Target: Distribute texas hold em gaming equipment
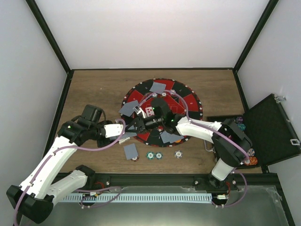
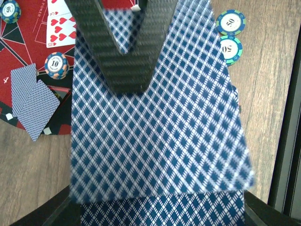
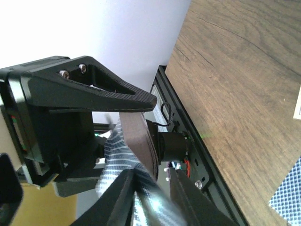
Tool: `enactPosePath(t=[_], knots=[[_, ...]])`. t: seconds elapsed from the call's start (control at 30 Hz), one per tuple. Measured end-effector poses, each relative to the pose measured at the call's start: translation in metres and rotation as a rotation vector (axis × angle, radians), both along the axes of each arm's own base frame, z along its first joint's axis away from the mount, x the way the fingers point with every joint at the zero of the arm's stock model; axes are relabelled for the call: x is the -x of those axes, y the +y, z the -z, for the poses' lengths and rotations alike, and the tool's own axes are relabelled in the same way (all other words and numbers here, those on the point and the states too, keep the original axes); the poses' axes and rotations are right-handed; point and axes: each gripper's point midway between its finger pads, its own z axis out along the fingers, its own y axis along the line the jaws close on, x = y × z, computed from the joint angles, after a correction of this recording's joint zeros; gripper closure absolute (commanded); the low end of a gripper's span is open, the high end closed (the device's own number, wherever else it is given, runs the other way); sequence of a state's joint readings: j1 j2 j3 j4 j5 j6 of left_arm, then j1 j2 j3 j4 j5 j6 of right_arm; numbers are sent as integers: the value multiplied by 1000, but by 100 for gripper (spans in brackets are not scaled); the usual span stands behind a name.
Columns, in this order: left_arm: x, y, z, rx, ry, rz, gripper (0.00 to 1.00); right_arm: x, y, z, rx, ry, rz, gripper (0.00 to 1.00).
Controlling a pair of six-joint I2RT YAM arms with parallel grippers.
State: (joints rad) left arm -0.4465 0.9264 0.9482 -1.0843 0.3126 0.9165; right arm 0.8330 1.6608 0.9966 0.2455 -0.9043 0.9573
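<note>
Am working over wooden table [image 1: 94, 89], brown grain showing again in my right wrist view. White walls [image 1: 150, 33] enclosing it at back and both sides, throwing back soft, even light. Black frame posts [image 1: 48, 33] slanting up at corners. Black rail [image 1: 155, 179] running along near edge; dull metal sheet [image 1: 164, 215] lying nearer than that.

At ten o'clock, blue chip [image 2: 57, 64] reads "10"; at one o'clock, upper teal chip [image 2: 230, 22] and lower teal chip [image 2: 230, 49] read "50".
</note>
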Motion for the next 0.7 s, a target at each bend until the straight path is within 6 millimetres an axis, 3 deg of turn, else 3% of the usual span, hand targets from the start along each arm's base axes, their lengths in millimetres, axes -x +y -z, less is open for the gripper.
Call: enactPosePath(t=[0.2, 0.47, 0.6, 0.7], knots=[[-1, 1, 0, -6, -6, -4, 95, -4, -9, -11, -5, -19, 22, 99], [-2, 1, -1, -6, -14, -6, 95, -18, -36, -21, 23, -49, 75, 99], [-2, 1, -1, -6, -16, -6, 95, -47, -64, -12, 97, -78, 154, 99], [-2, 2, -2, -5, -18, -6, 95, -92, -88, -5, 244, -176, 284, 99]])
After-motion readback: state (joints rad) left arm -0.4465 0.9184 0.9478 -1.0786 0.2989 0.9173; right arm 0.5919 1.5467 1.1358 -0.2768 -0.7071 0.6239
